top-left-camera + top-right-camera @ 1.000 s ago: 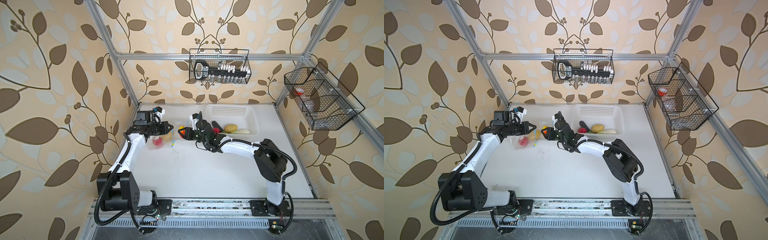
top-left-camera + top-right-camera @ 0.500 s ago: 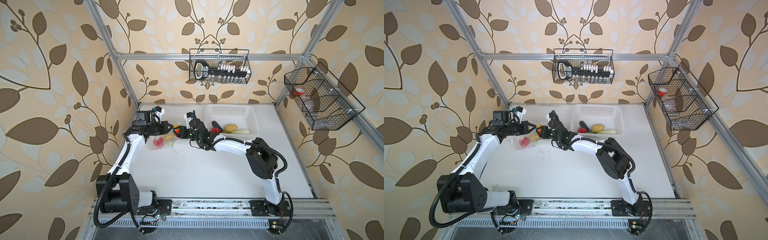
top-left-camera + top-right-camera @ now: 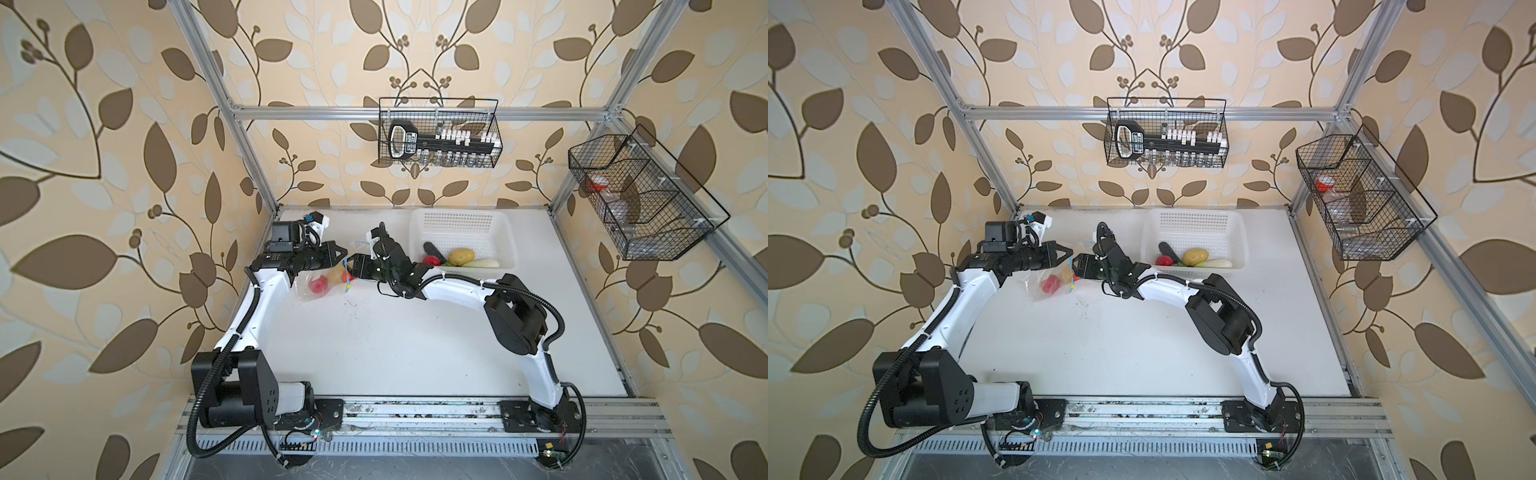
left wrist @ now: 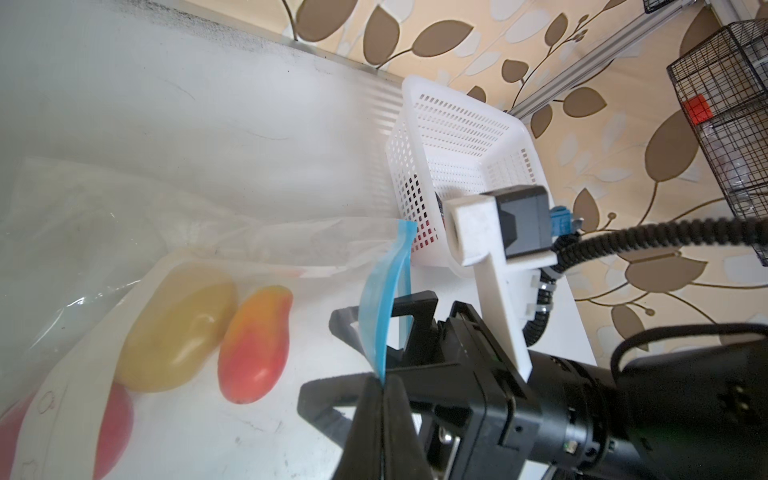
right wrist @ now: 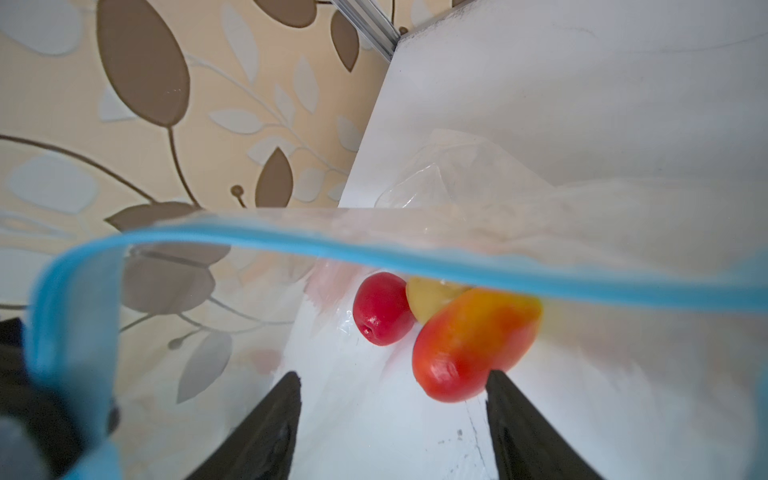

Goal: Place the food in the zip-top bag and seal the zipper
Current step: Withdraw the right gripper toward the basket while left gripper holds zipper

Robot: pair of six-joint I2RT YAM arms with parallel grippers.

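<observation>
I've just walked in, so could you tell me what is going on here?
The left gripper is shut on the blue zipper at the edge of the zip-top bag, holding its mouth open. The right gripper stands open in that mouth, with the red-yellow fruit lying inside just ahead of it, beside a red tomato and a yellow potato. An eggplant, second tomato, second potato and white radish lie in the white basket. The bag is unsealed.
</observation>
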